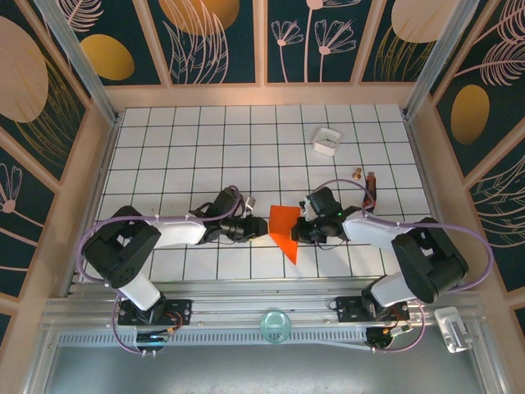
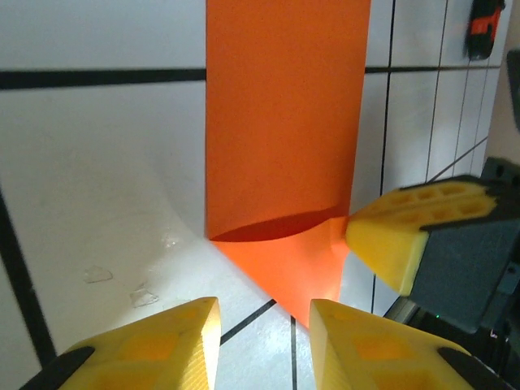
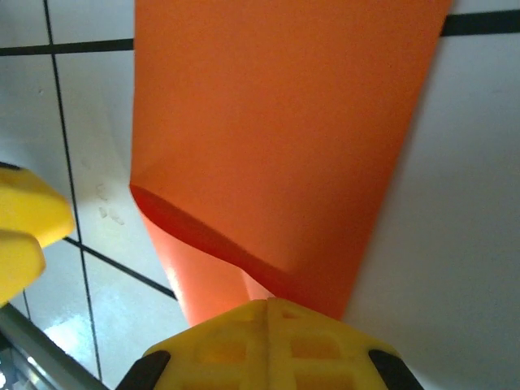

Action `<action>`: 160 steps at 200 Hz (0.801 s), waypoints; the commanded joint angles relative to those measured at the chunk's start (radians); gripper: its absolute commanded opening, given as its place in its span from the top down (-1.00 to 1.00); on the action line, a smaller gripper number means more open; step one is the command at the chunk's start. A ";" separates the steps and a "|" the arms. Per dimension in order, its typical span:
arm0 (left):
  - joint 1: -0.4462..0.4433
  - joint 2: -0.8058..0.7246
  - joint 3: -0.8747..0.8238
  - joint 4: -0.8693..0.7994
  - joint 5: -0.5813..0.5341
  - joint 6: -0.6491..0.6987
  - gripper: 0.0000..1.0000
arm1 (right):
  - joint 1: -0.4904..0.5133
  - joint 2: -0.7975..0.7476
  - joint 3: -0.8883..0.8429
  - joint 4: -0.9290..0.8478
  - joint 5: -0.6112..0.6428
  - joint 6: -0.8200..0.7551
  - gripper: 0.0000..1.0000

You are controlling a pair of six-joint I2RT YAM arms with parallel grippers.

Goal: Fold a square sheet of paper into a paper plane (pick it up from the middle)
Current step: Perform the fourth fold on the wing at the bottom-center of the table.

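The tiled worktop (image 1: 180, 148) is taken up at its near middle by the orange sheet of paper (image 1: 285, 228), which serves as the reference for everything else. The sheet is partly folded. One layer is curled over and lifted off the layer below, so a shadowed pocket is seen under the fold (image 2: 276, 227). Its long axis is laid from the far side toward the arm bases, across the line joining the two claws, with a pointed end toward the bases.

The left claw (image 2: 264, 341) is found just to the left of the sheet, low over the tiles. Its jaws are parted and nothing is gripped between them. The sheet's pointed end is seen just ahead of the gap.

The right claw (image 3: 268, 341) is placed at the sheet's right edge and is clenched. The folded edge runs right into the closed pads, so it is judged to be pinched there.

Contact is therefore held by the right arm, and the left claw is open right by the sheet's left edge.

A small white box (image 1: 326, 141) is set well beyond the sheet, to its far right.
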 commanded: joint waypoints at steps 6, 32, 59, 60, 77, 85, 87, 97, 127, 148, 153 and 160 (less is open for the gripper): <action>-0.020 0.036 0.022 0.040 0.012 -0.021 0.26 | -0.010 0.025 -0.005 -0.014 0.043 -0.022 1.00; -0.032 0.060 0.045 0.045 0.013 -0.022 0.19 | -0.013 0.042 -0.018 -0.001 0.050 -0.027 1.00; -0.032 0.087 0.075 0.001 -0.010 -0.002 0.12 | -0.013 0.052 -0.033 0.002 0.057 -0.031 1.00; -0.031 0.089 0.077 -0.001 -0.010 -0.001 0.12 | -0.013 0.053 -0.033 0.003 0.057 -0.030 1.00; -0.033 0.103 0.089 -0.012 -0.007 0.002 0.07 | -0.013 0.054 -0.040 0.002 0.060 -0.034 1.00; -0.032 0.112 0.095 -0.016 -0.002 0.001 0.06 | -0.013 0.053 -0.043 0.002 0.060 -0.034 1.00; -0.033 0.115 0.096 -0.018 -0.001 0.001 0.07 | -0.012 0.053 -0.043 0.003 0.060 -0.034 1.00; -0.033 0.124 0.106 -0.037 -0.001 0.000 0.06 | -0.013 0.052 -0.044 0.003 0.060 -0.034 1.00; -0.033 0.109 0.102 -0.079 -0.054 -0.006 0.00 | -0.014 0.046 -0.047 0.002 0.061 -0.036 1.00; -0.033 0.115 0.102 -0.078 -0.058 -0.019 -0.03 | -0.013 0.047 -0.049 0.000 0.061 -0.037 1.00; -0.033 0.120 0.103 -0.077 -0.056 -0.022 -0.03 | -0.013 0.047 -0.049 0.000 0.061 -0.039 1.00; -0.033 0.124 0.103 -0.074 -0.057 -0.028 -0.03 | -0.013 0.045 -0.049 0.000 0.061 -0.038 1.00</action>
